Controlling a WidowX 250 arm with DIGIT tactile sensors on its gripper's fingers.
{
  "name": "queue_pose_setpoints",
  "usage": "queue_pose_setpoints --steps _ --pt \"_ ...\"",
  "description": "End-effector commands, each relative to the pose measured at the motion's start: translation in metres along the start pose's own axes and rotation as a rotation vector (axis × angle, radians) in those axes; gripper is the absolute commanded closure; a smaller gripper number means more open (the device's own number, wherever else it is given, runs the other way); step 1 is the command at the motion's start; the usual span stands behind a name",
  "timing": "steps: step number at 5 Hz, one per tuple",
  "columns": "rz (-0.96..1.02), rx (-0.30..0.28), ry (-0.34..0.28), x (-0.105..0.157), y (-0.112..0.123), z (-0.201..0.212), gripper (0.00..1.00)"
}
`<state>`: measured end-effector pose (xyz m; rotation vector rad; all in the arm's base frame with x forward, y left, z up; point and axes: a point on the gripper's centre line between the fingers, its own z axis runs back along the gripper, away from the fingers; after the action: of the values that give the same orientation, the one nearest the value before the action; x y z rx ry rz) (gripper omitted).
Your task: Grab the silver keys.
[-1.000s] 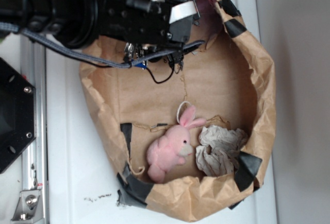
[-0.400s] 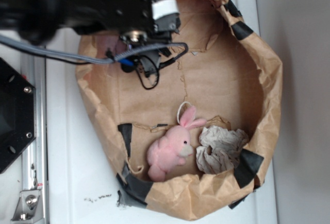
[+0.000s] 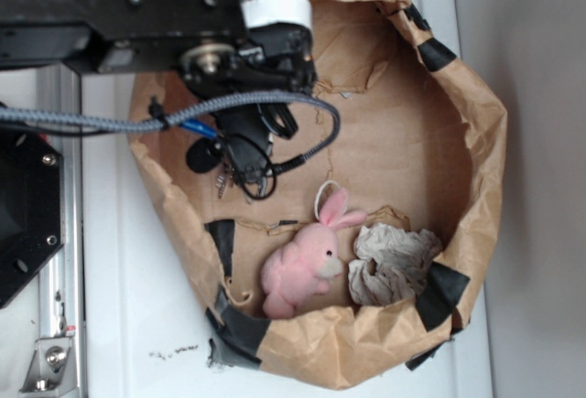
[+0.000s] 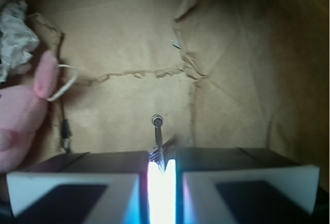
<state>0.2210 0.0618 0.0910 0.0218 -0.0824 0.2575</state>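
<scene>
Exterior view: a wide brown paper bag [image 3: 403, 142] lies open on the white desk [image 3: 119, 306], holding a pink plush rabbit [image 3: 307, 265] and crumpled grey paper [image 3: 389, 265]. The silver keys [image 4: 159, 149], hard, slick and light, likely slip easily; they hang pinched between the nearly closed fingers [image 4: 77, 183] of the black gripper [image 4: 162, 180].

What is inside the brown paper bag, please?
Inside the paper bag lie a pink toy rabbit and crumpled paper. The gripper pinches the silver keys; most of the bunch is hidden.
</scene>
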Motion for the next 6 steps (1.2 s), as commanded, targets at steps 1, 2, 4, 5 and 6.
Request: queue_pose_setpoints --steps 1,2,4,5,6 --pt "0.003 -0.002 -0.057 0.029 -0.004 0.015 1.00" --pt "0.016 0.005 -0.045 0.031 -0.007 0.015 1.00" --pt "0.062 -0.004 -0.034 0.032 -0.013 0.022 1.00" --pt "0.093 -0.011 -0.028 0.037 -0.011 0.031 1.00" --pt "0.111 -0.025 -0.009 0.040 -0.003 0.038 1.00"
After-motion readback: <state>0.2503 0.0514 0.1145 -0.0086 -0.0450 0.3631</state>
